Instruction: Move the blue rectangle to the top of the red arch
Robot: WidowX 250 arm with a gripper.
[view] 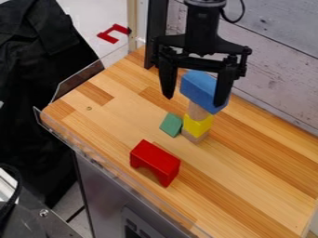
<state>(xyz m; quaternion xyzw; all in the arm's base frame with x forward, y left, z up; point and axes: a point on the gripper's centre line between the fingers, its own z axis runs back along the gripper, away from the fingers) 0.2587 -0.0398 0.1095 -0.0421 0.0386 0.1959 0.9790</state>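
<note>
A natural-wood block on the striped wooden tabletop bears a yellow block, with a natural-wood cylinder on top, and a green block lies just beside them, to their left in the view. Clear edging runs along the tabletop's near left side above a grey metal front, while a pale plank wall stands behind. Past the tabletop at upper left is a red angular shape, and a bolt shows at lower left
</note>
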